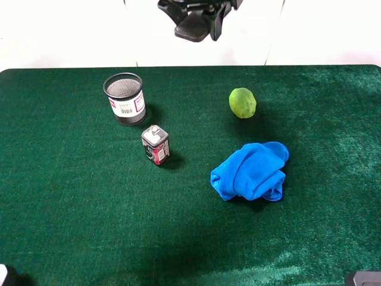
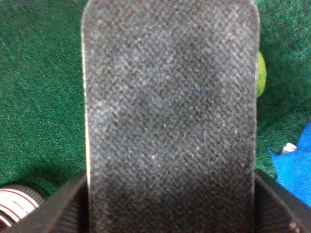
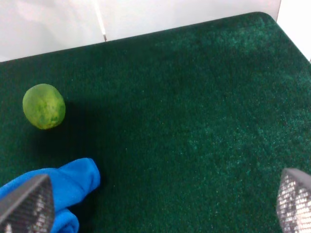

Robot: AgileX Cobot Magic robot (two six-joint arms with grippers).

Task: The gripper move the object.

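Observation:
The object [image 2: 170,121], a board eraser with a black felt face and a thin white edge, fills most of the left wrist view. It sits in my left gripper, whose dark body [image 2: 284,208] shows behind its near end; the fingertips are hidden by it. It hangs above the green table [image 2: 39,97]. My right gripper [image 3: 160,208] stands open over bare felt, its textured fingers [image 3: 29,204] wide apart with nothing between them. In the exterior high view my left gripper holds the object at the top edge; I cannot make out my right gripper.
On the green table [image 1: 71,208] stand a black mesh cup [image 1: 124,98] and a small red-and-grey can [image 1: 156,145]. A lime [image 1: 242,102] lies at the back right and a crumpled blue cloth [image 1: 251,171] in front of it. My left gripper [image 1: 196,18] hangs with the eraser at the top edge.

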